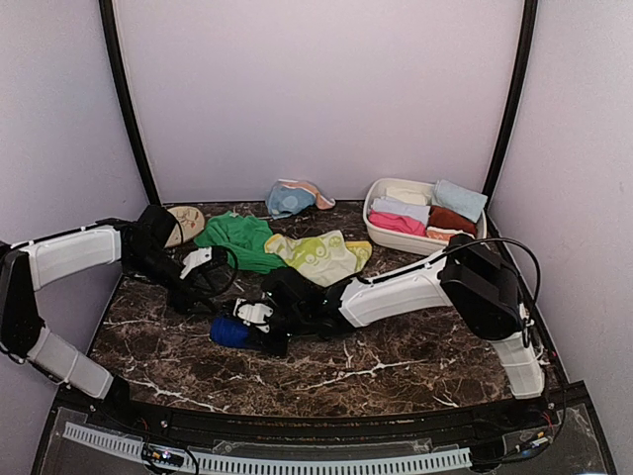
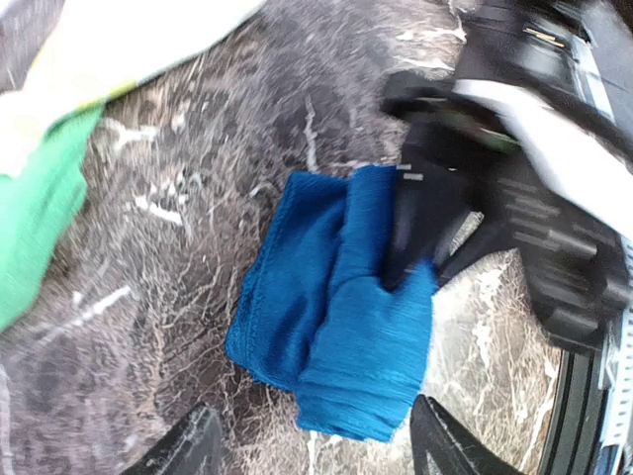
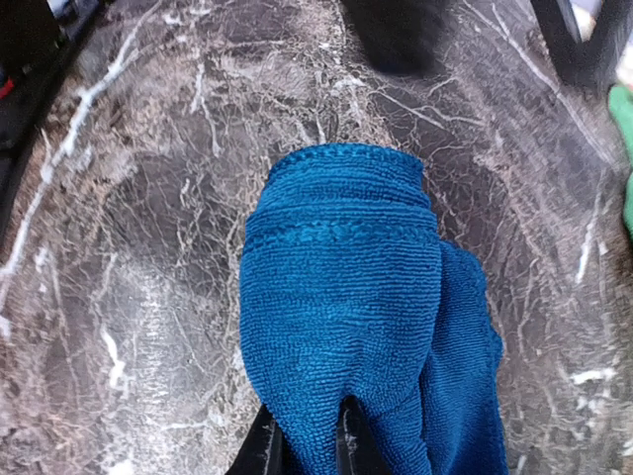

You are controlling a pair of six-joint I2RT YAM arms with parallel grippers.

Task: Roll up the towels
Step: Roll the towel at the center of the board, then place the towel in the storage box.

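A royal blue towel (image 1: 229, 332) lies bunched in a loose roll on the dark marble table (image 1: 396, 366), left of centre. My right gripper (image 3: 309, 447) is shut on the roll's near end, the cloth (image 3: 341, 297) pinched between its black fingers (image 3: 265, 450). From the left wrist view the same towel (image 2: 336, 317) shows with the right gripper (image 2: 415, 237) clamped on its far side. My left gripper (image 2: 316, 450) hangs open above the towel's near edge, fingertips wide apart and touching nothing. Behind lie a green towel (image 1: 237, 240), a yellow-green patterned one (image 1: 321, 255) and a light blue one (image 1: 287, 200).
A white oval basin (image 1: 401, 240) at the back right holds rolled towels, among them pink (image 1: 396, 223), rust (image 1: 450, 220) and light blue (image 1: 460, 198). A tan patterned disc (image 1: 186, 223) sits at the back left. Purple walls close in three sides.
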